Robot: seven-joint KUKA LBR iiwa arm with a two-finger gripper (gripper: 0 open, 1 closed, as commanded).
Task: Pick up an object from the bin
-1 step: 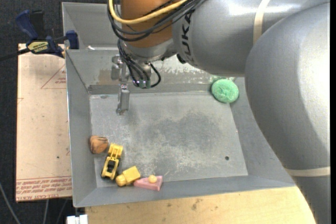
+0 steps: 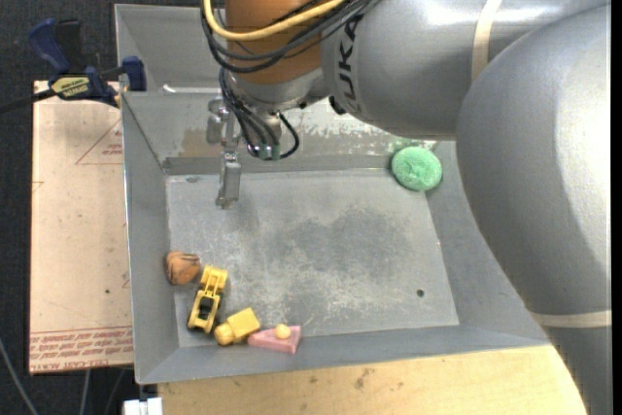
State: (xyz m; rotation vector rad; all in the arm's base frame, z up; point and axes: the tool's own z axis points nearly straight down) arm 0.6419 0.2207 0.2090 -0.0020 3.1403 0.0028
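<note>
My gripper (image 2: pixel 226 197) hangs low over the far left part of the bin floor, near the back wall, with nothing seen in it. Below it in the view, by the left wall, lies a small brown rounded lump (image 2: pixel 181 267). Next to that lump sits a yellow toy digger (image 2: pixel 207 298). A yellow block (image 2: pixel 237 326) and a pink piece with a yellow knob (image 2: pixel 275 337) lie in the near left corner. All of these lie well apart from the gripper.
A green round ball-like thing (image 2: pixel 417 167) rests against the back wall at the right, partly under the arm. The large grey arm with its orange cover and cables spans the bin's right and upper side.
</note>
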